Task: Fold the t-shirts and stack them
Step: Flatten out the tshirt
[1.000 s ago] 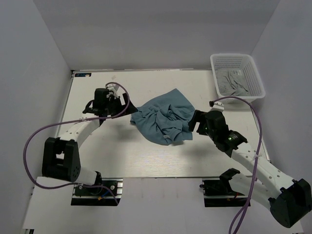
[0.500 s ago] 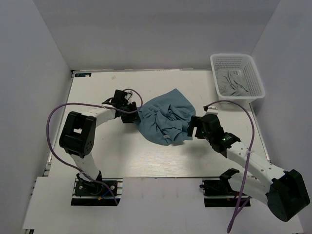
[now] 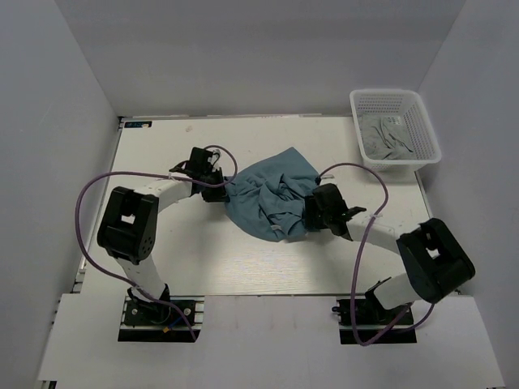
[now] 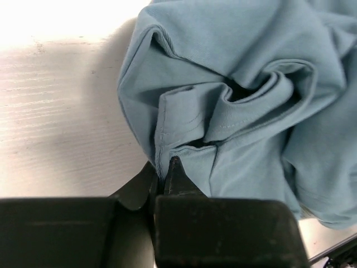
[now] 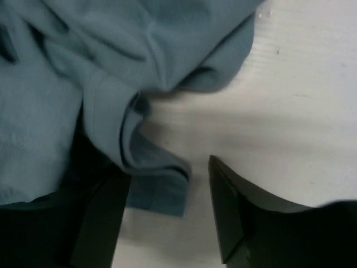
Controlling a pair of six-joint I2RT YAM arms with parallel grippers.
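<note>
A crumpled teal-blue t-shirt [image 3: 272, 198] lies in a heap at the middle of the table. My left gripper [image 3: 217, 188] is low at its left edge. In the left wrist view this gripper [image 4: 164, 170] is shut on a stitched hem of the t-shirt [image 4: 240, 84]. My right gripper [image 3: 310, 209] is at the heap's right edge. In the right wrist view its jaws [image 5: 167, 184] stand apart, with a folded corner of the t-shirt [image 5: 159, 192] lying on the table between the fingers [image 5: 228, 206], not pinched.
A white mesh basket [image 3: 422, 121] stands at the table's back right corner with grey cloth [image 3: 388, 139] in it. Purple cables loop from both arms. White walls close in the table on three sides.
The left gripper moved down to the shirt's left edge and closed on the hem. The right gripper slid left onto the shirt's right edge, its jaws narrowing.
</note>
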